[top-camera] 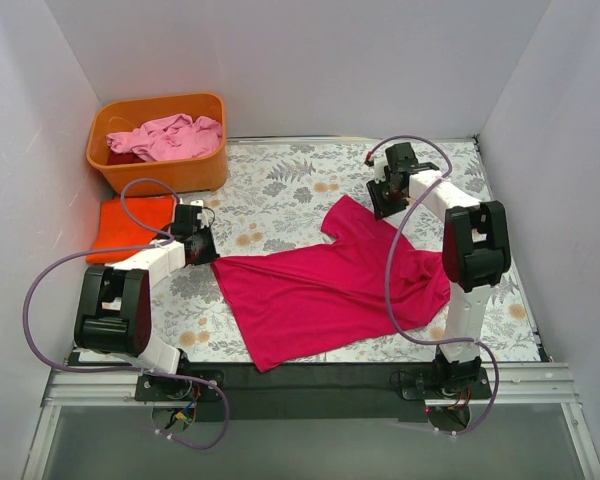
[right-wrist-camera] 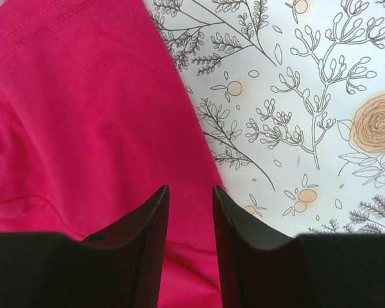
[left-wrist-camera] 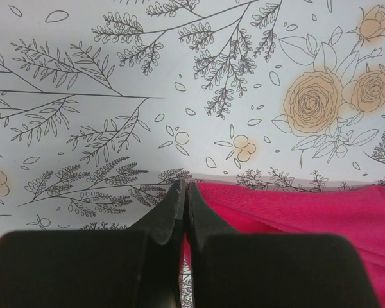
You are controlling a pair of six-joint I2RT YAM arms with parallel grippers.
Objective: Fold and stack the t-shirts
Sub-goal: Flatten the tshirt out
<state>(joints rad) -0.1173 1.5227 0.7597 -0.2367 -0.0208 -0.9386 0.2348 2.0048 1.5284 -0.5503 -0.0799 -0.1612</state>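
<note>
A magenta-red t-shirt (top-camera: 325, 290) lies spread and wrinkled across the middle of the table. My left gripper (top-camera: 206, 250) sits at its left corner. In the left wrist view that gripper (left-wrist-camera: 185, 186) is shut, with a sliver of the magenta cloth (left-wrist-camera: 308, 212) pinched between its fingers. My right gripper (top-camera: 382, 205) hovers at the shirt's upper sleeve. The right wrist view shows the gripper (right-wrist-camera: 189, 189) open, its jaws straddling the cloth's edge (right-wrist-camera: 83, 115). An orange t-shirt (top-camera: 130, 228) lies folded at the left.
An orange tub (top-camera: 195, 170) stands at the back left, holding a crumpled pale pink t-shirt (top-camera: 170, 135) and a bit of dark red cloth (top-camera: 122, 158). White walls enclose the floral table (top-camera: 280, 185) on three sides.
</note>
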